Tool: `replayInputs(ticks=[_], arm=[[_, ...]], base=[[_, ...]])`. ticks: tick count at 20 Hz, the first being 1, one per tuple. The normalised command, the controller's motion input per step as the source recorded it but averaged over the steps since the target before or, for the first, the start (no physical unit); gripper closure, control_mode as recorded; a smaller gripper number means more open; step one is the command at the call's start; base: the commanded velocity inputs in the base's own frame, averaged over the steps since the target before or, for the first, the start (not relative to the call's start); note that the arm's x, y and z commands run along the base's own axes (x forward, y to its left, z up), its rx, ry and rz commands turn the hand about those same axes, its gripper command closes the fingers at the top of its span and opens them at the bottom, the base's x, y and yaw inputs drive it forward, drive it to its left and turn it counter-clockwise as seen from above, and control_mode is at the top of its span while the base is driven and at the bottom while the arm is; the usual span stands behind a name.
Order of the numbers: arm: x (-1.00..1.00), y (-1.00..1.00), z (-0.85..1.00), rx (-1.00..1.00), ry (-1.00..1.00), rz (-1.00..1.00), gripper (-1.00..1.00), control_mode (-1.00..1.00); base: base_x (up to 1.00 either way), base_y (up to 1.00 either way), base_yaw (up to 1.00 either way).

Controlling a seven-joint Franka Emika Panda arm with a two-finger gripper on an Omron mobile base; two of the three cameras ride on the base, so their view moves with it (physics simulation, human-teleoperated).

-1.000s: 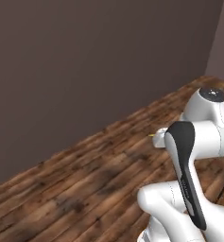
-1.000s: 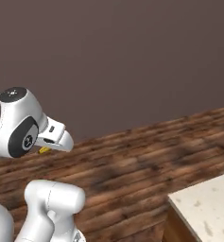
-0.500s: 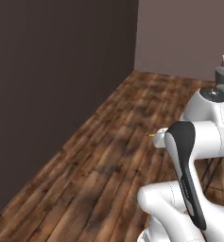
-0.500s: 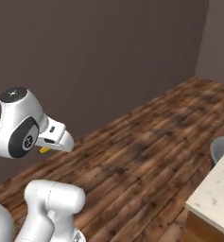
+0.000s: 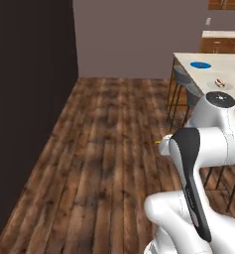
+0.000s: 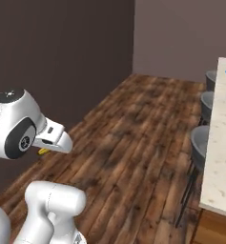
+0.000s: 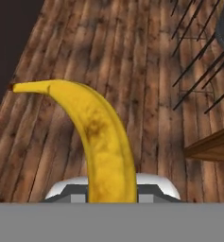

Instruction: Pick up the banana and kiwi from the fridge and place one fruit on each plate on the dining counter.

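Observation:
My gripper (image 6: 46,148) is shut on the banana (image 7: 102,138), a curved yellow fruit with brown flecks that rises up the middle of the hand view, over the wooden floor. Its yellow tip pokes out beside the hand (image 5: 161,143). The dining counter (image 5: 232,67) stands at the far right, well away from the gripper. On it lie a bright blue plate (image 5: 200,65) and, nearer, a pale grey plate (image 5: 221,87) with a small brown thing on it, seemingly a hot dog (image 5: 219,82). The fridge is out of view.
Grey stools (image 6: 200,141) line the counter's near side, their thin legs showing in the hand view (image 7: 198,71). A dark wall (image 5: 25,99) runs along the left. Wooden floor (image 5: 109,144) lies open between the wall and the stools.
The whole picture has swung as the base turns: the dark wall slid left, and the counter with its plates and stools came in at the right. The banana stays in the shut gripper.

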Motion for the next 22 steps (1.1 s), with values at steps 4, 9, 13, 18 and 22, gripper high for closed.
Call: replayInputs(ticks=[4, 9, 13, 18, 22], arm=[[0.00, 0.00, 0.00, 0.00, 0.00, 0.00, 1.00, 1.00], [0.00, 0.00, 0.00, 0.00, 0.00, 0.00, 1.00, 1.00], [0.00, 0.00, 0.00, 0.00, 0.00, 0.00, 1.00, 1.00], [0.00, 0.00, 0.00, 0.00, 0.00, 0.00, 1.00, 1.00], [0.00, 0.00, 0.00, 0.00, 0.00, 0.00, 1.00, 1.00]], base=[[0.62, 0.39, -0.65], [0.92, 0.74, -0.57], [0.95, 0.96, -0.48], [1.00, 0.91, -0.51], [0.93, 0.85, -0.53]])
